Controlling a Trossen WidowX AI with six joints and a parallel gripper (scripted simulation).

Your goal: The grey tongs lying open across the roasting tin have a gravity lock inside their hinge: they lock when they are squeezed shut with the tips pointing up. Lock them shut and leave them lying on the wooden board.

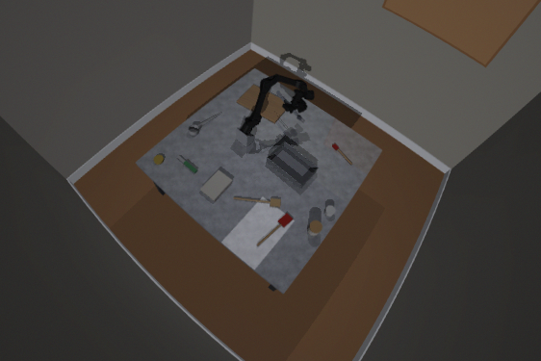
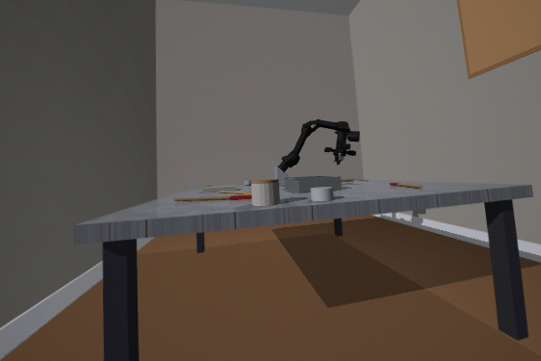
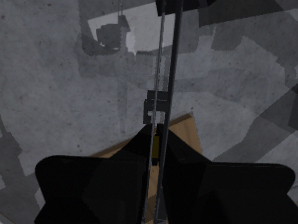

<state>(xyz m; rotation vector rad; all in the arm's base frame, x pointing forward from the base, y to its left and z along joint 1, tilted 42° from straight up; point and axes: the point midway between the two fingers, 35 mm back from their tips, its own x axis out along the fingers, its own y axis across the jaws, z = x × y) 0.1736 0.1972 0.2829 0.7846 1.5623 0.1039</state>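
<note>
My gripper [image 1: 290,108] [image 2: 339,162] [image 3: 154,128] points down and is shut on the grey tongs [image 1: 300,117] [image 3: 175,50], high above the table. In the wrist view their two long arms run close together and nearly parallel between my fingers. In the top view they stick out on both sides of the gripper. I cannot tell whether the hinge lock is set. The wooden board [image 1: 247,94] [image 3: 188,131] lies flat below, its edge showing behind my fingers in the wrist view. The roasting tin [image 1: 308,184] [image 2: 313,185] stands with no tongs across it.
A red-headed tool [image 1: 344,154] lies to the right of the tin. A whisk-like tool [image 1: 193,128], a green-handled tool [image 1: 191,167], a pale tray [image 1: 217,185], a wooden spatula [image 1: 274,202], a red spatula [image 1: 285,219] and two jars [image 1: 315,227] [image 1: 329,211] are farther off.
</note>
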